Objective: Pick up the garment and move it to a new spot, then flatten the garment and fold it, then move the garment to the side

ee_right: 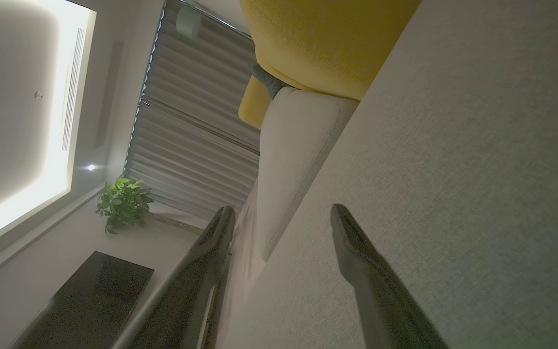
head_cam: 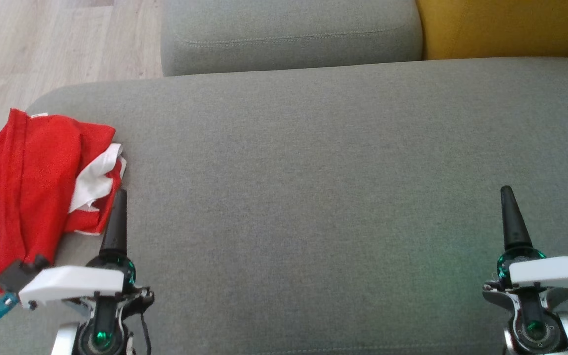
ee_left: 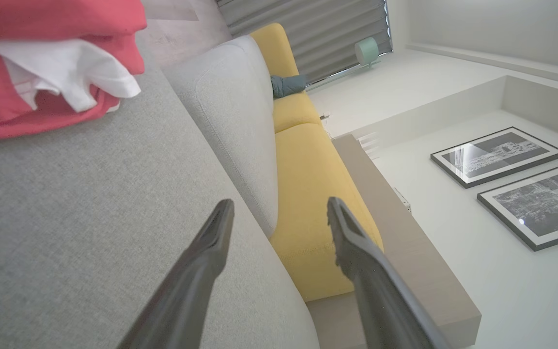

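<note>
Surface: grey fabric seat cushion [head_cam: 313, 197], broad, spanning the head view from side to side.

Item 1, left gripper [ee_left: 279, 208]. Lower left of the head view, over the near left part of the seat cushion. In its wrist view the two long dark fingers stand wide apart with nothing between them; it is empty.

Item 2, right gripper [ee_right: 281, 213]. Lower right of the head view, over the near right part of the seat cushion. Fingers likewise spread wide, nothing held.

Item 3, garment [head_cam: 27, 172]. Red with white parts, lying in a rough, layered bundle at the left end of the seat cushion, reaching the cushion's left edge. It lies just beside the left gripper, on that gripper's left. The left wrist view shows bare cushion between the fingers and the bundle. It is well apart from the right gripper.

Item 4, back cushion [head_cam: 289, 39]. Grey, same fabric, behind the seat cushion.

Item 5, yellow cushion [head_cam: 506, 27]. To the right of the back cushion.

Item 6, wood floor [head_cam: 57, 39]. Pale planks beyond the seat's left end.

Item 7, background in the wrist views: grey blinds [ee_left: 308, 34]; small teal item [ee_left: 288, 85] on the yellow seating; two framed pictures [ee_left: 497, 155] on a pale wall; potted plant [ee_right: 124, 203] by the blinds.
</note>
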{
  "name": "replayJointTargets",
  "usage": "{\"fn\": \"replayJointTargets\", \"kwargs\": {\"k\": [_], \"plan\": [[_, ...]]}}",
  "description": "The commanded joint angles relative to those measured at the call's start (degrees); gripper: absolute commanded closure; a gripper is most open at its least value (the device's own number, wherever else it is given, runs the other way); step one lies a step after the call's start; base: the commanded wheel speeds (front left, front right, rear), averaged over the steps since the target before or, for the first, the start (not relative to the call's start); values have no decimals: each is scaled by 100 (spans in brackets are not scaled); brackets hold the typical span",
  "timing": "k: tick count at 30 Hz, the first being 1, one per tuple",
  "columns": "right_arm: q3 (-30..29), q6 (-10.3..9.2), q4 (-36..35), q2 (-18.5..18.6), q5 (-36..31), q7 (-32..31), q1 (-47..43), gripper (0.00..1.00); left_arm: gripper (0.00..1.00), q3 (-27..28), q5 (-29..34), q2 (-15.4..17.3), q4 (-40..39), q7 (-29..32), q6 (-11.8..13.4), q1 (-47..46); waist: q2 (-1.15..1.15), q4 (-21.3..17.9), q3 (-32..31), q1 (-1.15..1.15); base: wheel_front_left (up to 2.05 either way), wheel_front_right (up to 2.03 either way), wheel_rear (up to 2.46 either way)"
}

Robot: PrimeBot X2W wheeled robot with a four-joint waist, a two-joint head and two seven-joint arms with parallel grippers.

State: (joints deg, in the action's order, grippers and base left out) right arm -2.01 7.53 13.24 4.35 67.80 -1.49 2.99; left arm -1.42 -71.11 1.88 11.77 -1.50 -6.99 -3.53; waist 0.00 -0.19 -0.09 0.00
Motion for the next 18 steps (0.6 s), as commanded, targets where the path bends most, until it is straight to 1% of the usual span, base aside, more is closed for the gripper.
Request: {"fn": "replayJointTargets", "kwargs": {"k": [1,6,18], "plan": [[67,-2,-250,118,-96,62,306,0,0,26,89,110,-242,-42,-21,-356,0,0,0,0,0,0,0],[128,-2,-345,150,-480,69,323,0,0,-31,468,135,-305,-126,-23,-400,0,-3,-3,0,0,0,0],[289,-2,-427,228,-1560,112,310,0,0,-221,1661,227,-300,-327,-28,-405,0,-21,-19,0,0,0,0]]}}
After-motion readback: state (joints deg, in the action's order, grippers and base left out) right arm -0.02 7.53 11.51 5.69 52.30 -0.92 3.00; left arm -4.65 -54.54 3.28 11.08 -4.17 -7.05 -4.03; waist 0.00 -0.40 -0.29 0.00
